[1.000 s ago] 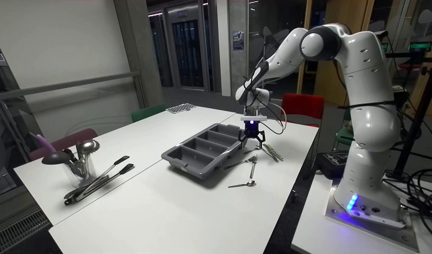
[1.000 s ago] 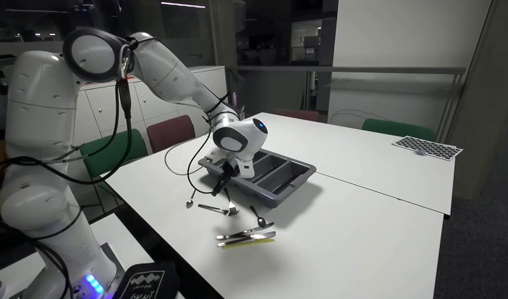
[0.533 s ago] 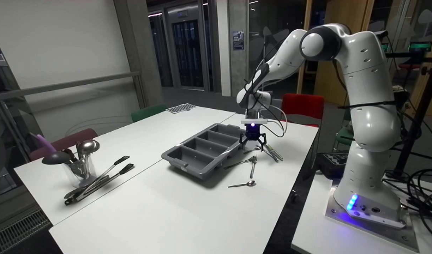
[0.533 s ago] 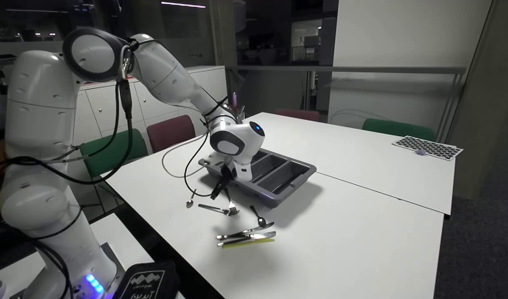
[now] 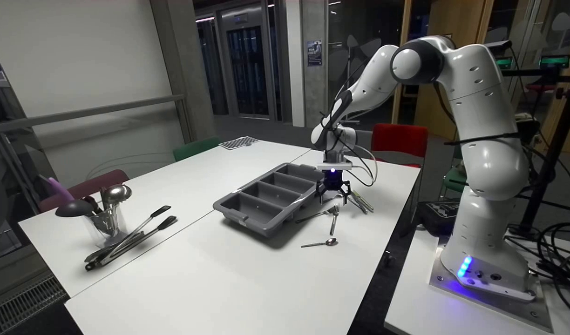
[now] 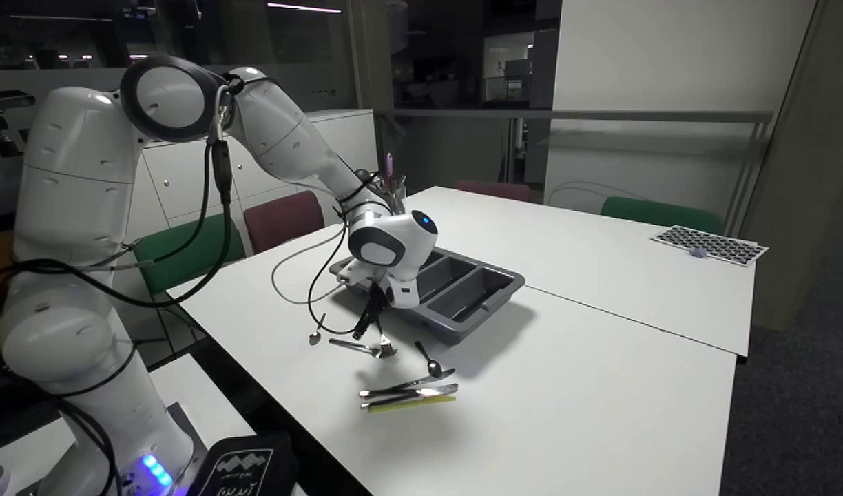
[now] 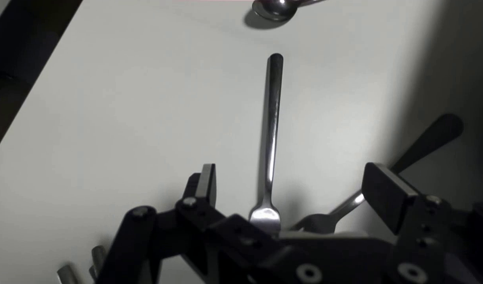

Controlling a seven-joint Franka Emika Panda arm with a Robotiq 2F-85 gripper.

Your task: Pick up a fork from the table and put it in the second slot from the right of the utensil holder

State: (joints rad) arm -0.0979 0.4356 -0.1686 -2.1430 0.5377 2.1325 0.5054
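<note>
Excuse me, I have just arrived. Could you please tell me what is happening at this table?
A white robot arm holds its open black claw over a slim silver metal fork, which lies on the smooth white table. A second silver metal fork lies beside it at an angle. Nothing is gripped yet. The aim is to put a fork into the dark grey, rectangular, divided utensil holder, which stands on the table.

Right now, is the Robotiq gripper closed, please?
No, the wrist view shows the gripper open, with a fork visible between its parted jaws.
</note>
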